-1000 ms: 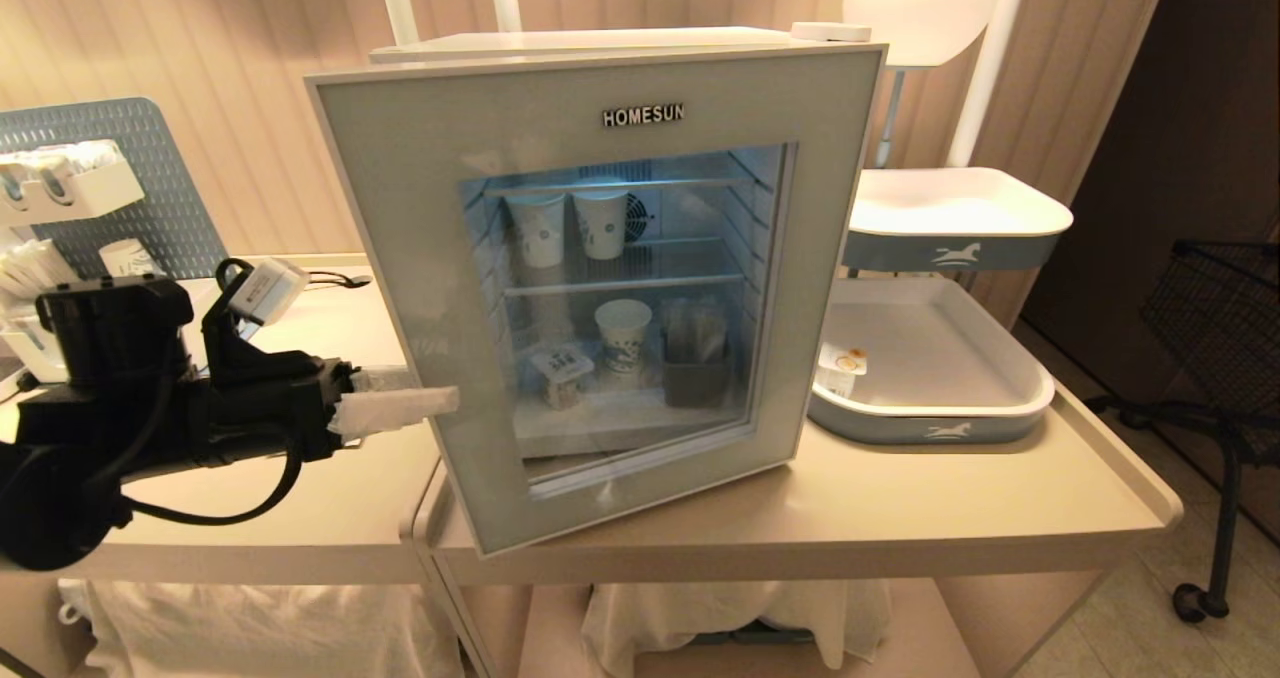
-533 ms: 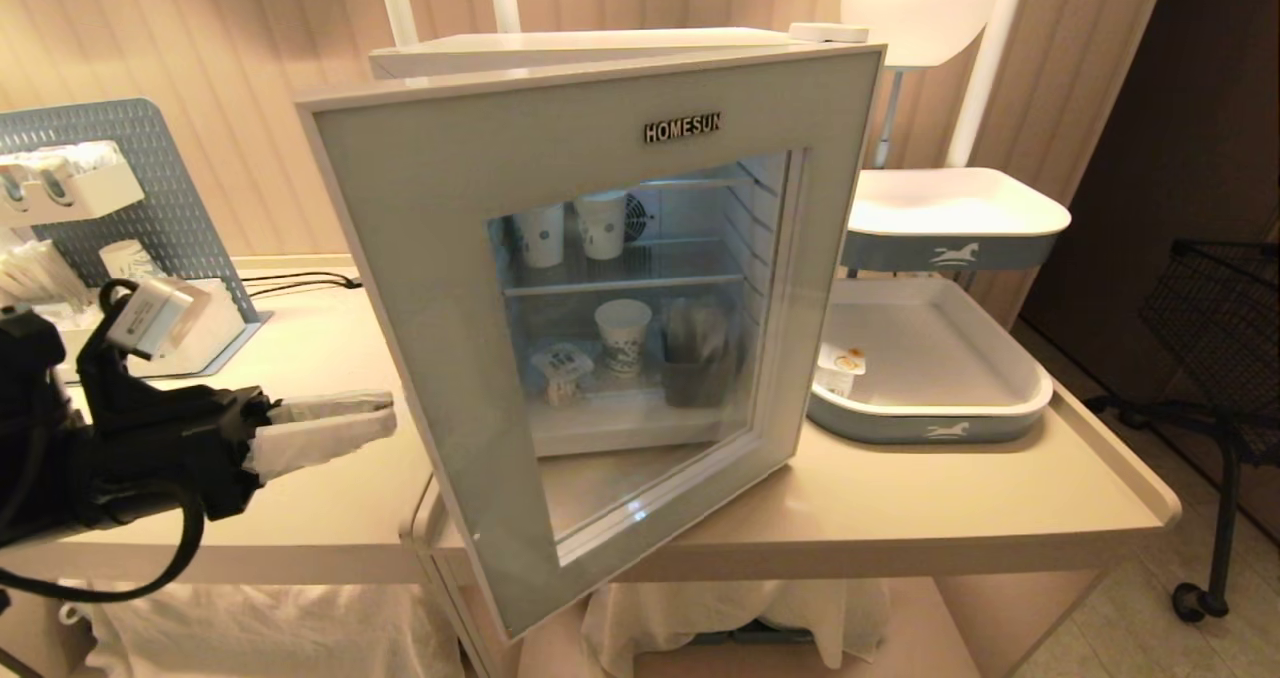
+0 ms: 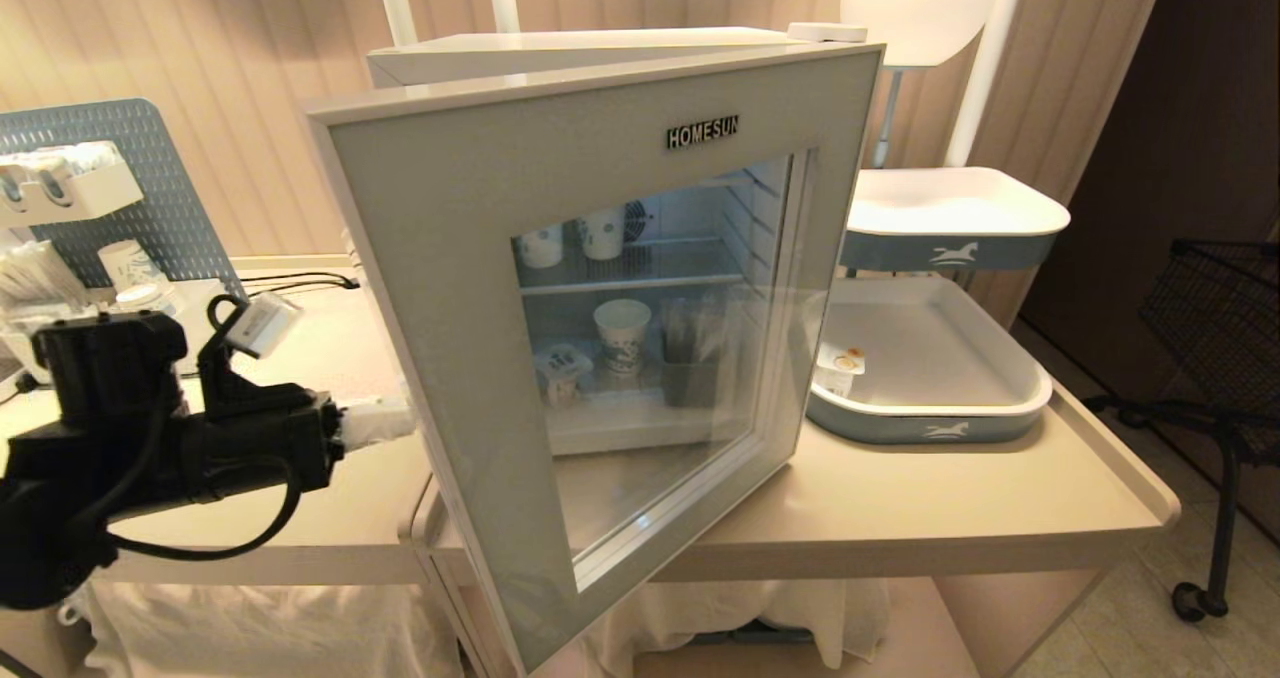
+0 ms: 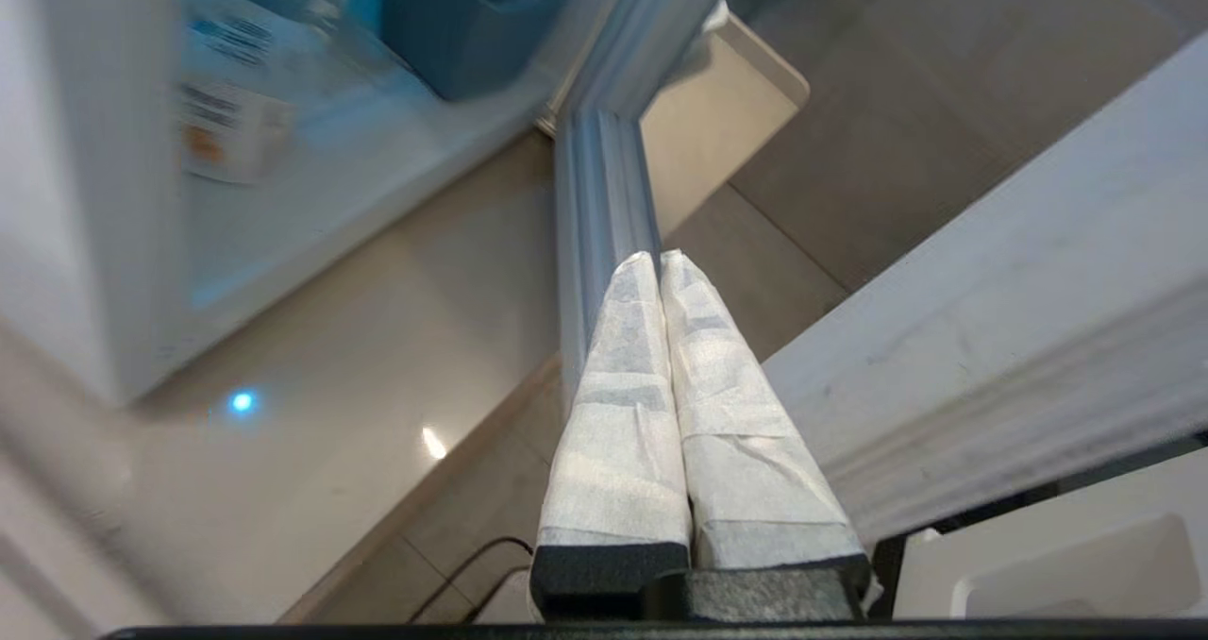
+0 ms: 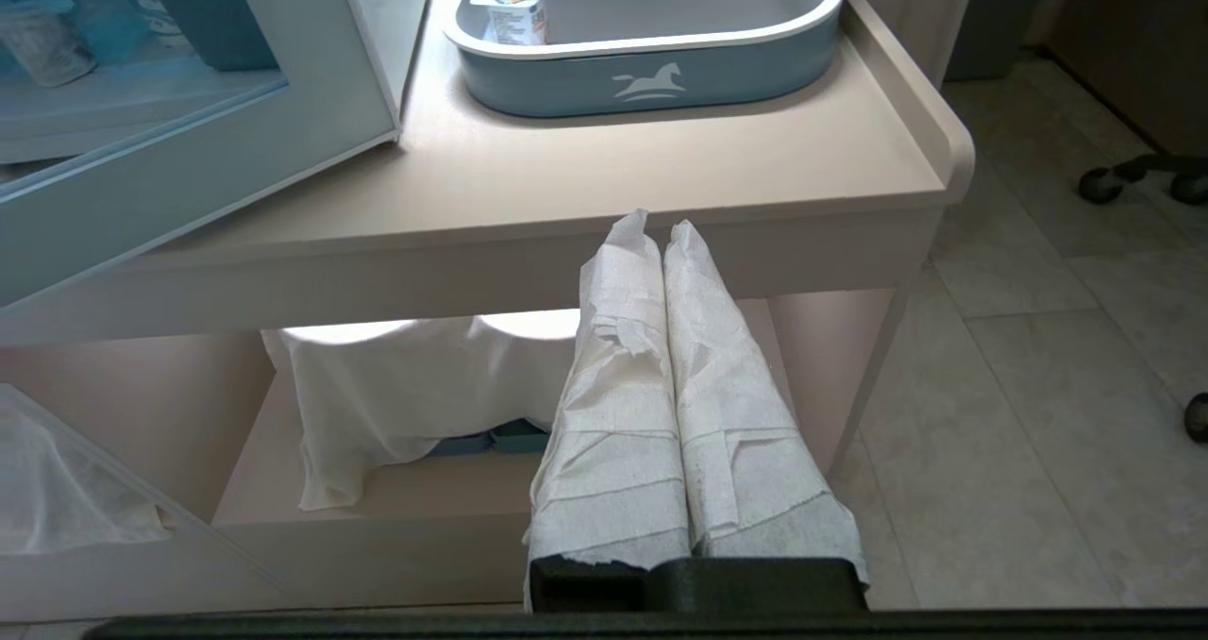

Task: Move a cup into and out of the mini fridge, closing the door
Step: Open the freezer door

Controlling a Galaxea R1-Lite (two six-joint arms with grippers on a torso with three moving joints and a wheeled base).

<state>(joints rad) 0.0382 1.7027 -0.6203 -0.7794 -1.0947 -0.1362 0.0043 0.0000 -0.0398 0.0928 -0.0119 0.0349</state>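
Head view: left gripper [image 3: 385, 420], closed, reaches behind the half-open door [image 3: 470, 288].

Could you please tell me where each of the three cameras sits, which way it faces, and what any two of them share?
Head view: high on the robot, facing forward and down at the mini fridge with its door ajar; the left gripper reaches behind the door's free edge.
Left wrist view: behind the shut fingers, pointing into the gap between door and fridge.
Right wrist view: behind the right gripper, low, facing the table edge.
Shared: head and right wrist views both show the blue tray holding a cup.
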